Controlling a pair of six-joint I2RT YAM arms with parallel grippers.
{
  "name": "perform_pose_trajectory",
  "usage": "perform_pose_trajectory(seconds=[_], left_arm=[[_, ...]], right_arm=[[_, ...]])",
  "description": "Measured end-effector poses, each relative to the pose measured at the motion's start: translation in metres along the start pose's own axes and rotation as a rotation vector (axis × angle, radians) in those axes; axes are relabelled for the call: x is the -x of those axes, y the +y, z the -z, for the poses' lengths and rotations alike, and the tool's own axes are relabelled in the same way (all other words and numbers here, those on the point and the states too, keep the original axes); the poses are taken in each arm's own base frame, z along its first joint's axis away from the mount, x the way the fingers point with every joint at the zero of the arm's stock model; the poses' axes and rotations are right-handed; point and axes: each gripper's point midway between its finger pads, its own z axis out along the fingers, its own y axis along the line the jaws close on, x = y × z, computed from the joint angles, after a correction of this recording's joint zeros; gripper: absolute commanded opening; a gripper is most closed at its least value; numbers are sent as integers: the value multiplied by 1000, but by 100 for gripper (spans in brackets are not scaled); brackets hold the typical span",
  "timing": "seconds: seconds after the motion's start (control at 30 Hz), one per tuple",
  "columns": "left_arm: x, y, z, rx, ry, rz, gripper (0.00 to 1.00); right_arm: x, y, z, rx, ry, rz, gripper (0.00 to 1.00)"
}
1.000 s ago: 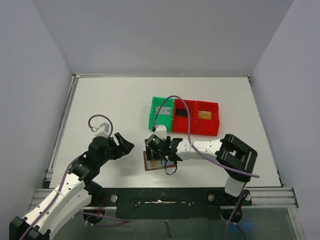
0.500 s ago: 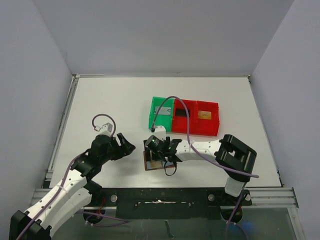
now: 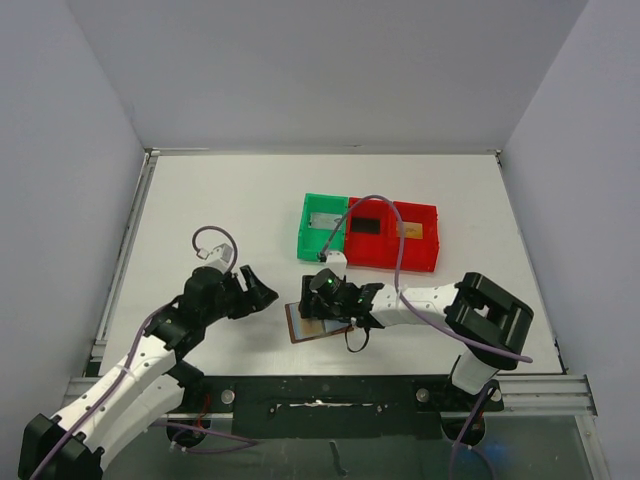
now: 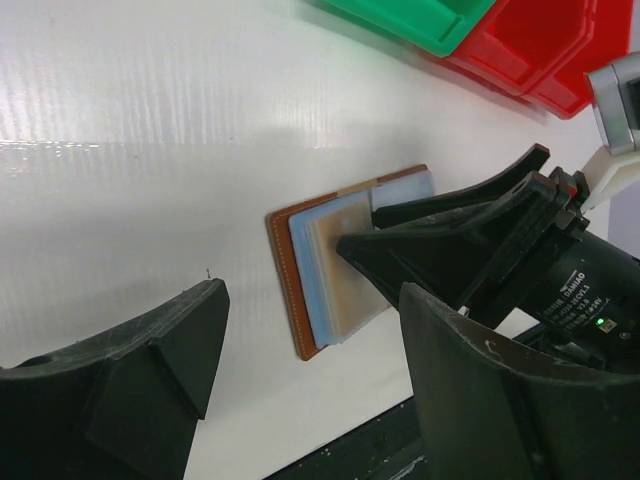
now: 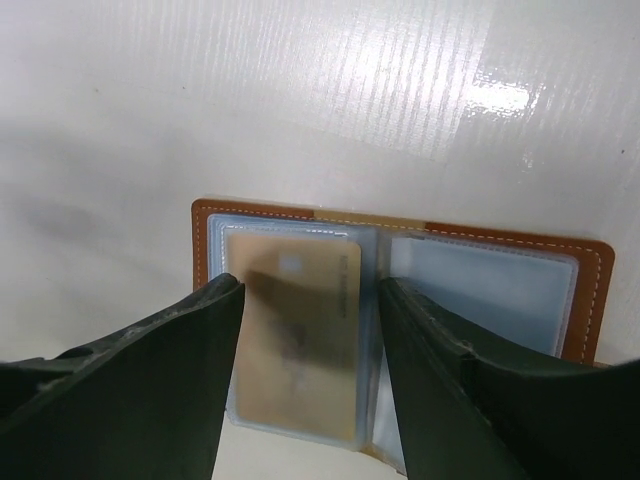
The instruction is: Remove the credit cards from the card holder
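The card holder [image 3: 303, 326] lies open on the table near the front edge, brown with clear blue-grey sleeves. In the right wrist view the card holder [image 5: 500, 285] has a golden-orange card [image 5: 295, 335] inside its left sleeve. My right gripper [image 5: 310, 300] is open just above it, one finger on each side of that card; I cannot tell whether it touches. My left gripper [image 4: 312, 300] is open and empty, just left of the card holder [image 4: 300, 260]. From above, the left gripper [image 3: 262, 293] is close beside the right gripper [image 3: 322, 312].
A green tray [image 3: 309, 243] holds a pale grey card [image 3: 323, 220]. The joined red trays [image 3: 392, 262] hold a black card [image 3: 367, 224] and a golden card [image 3: 410, 231]. They stand just behind the right wrist. The table's front edge is close below the card holder.
My left gripper has moved right, closer to the card holder. My right wrist has shifted slightly right and lower over it, and the right arm's elbow has moved right.
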Motion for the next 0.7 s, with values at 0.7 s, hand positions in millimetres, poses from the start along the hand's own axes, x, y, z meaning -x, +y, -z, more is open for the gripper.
perform_pose_trajectory(seconds=[0.7], left_arm=[[13, -15, 9, -96, -94, 51, 62]], right_arm=[[1, 11, -2, 10, 25, 74, 73]])
